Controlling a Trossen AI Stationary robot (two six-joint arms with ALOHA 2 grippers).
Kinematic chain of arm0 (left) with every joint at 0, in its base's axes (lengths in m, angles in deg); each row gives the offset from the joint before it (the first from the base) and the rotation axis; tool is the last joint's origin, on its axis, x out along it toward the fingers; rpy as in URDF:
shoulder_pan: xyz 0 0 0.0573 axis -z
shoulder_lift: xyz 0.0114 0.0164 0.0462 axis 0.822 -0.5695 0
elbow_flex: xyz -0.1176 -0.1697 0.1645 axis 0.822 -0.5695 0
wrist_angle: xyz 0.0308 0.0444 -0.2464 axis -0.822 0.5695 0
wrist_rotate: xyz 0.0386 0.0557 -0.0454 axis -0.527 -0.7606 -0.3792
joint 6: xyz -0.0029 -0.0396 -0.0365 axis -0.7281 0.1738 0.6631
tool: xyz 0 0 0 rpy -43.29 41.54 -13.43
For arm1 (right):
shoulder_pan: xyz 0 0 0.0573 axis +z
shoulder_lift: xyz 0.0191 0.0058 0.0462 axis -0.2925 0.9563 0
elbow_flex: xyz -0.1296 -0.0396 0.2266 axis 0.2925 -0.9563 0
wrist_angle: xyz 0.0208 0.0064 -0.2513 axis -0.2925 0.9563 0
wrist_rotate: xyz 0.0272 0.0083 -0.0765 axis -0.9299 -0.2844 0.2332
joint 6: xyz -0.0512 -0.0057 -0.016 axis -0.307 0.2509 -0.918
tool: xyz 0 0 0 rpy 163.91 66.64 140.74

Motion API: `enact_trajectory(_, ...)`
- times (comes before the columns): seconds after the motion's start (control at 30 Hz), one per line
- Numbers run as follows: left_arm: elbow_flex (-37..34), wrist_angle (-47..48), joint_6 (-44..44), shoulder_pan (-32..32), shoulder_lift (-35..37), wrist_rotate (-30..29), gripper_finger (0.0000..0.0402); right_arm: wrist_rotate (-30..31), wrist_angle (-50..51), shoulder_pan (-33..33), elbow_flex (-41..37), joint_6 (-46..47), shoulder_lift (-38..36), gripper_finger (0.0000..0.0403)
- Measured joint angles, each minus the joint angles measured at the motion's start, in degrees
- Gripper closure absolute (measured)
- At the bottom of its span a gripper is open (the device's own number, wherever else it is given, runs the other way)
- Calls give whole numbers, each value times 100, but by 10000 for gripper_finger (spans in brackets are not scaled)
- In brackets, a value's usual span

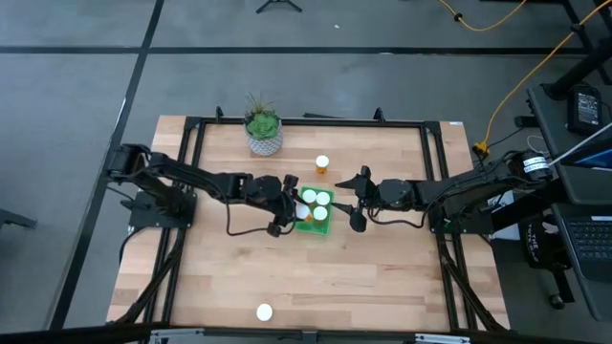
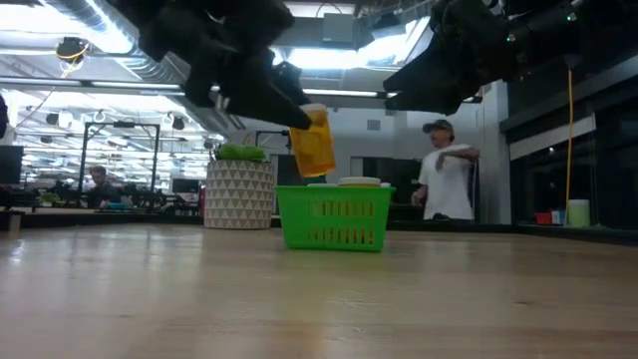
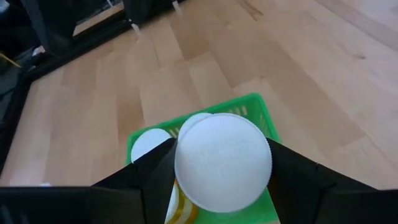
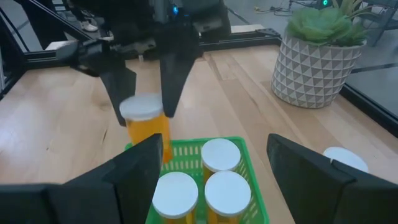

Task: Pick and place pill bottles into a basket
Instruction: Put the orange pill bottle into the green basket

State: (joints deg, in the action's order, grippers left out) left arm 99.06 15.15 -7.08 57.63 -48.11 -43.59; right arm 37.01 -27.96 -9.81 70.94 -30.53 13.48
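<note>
My left gripper is shut on an orange pill bottle with a white cap, held over the left end of the green basket. Three capped bottles stand in the basket. My right gripper is open and empty, just right of the basket; in the right wrist view its fingers stand wide on either side of the basket. One bottle stands on the table beyond the basket. Another bottle stands near the front edge. My left gripper pinches the bottle's top end between its two fingers, which sit on opposite sides of the white cap. The fingers come from above, slanting down from the table's left. The bottle hangs tilted below them, clear of the basket's rim.
A white patterned pot with a green plant stands at the table's far side, left of the basket. A black frame runs round the table's edges. A person stands in the room behind.
</note>
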Motion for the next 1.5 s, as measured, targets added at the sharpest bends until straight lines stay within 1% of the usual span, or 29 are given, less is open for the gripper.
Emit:
enact_trajectory(0.13, 0, -93, -27, -39, -170, -7, 187, 1, 2, 0, 0, -2, 0, 111)
enact_trajectory(0.33, -4, -91, -105, -68, -248, -279, 187, -2, 2, 0, 0, -4, 0, 111)
enact_trajectory(0.8, -4, -76, -101, -65, -251, -259, 187, 0, 2, 0, 0, -7, 0, 111)
enact_trajectory(1.0, -7, -205, -104, -63, -428, -259, 187, 0, 2, 0, 0, -7, 0, 111)
enact_trajectory(1.17, -7, -424, -303, -63, -691, -265, 187, 1, 2, 0, 0, -7, 0, 111)
enact_trajectory(1.5, -7, -374, -336, -65, -711, -408, 187, 0, 2, 0, 0, -21, 0, 111)
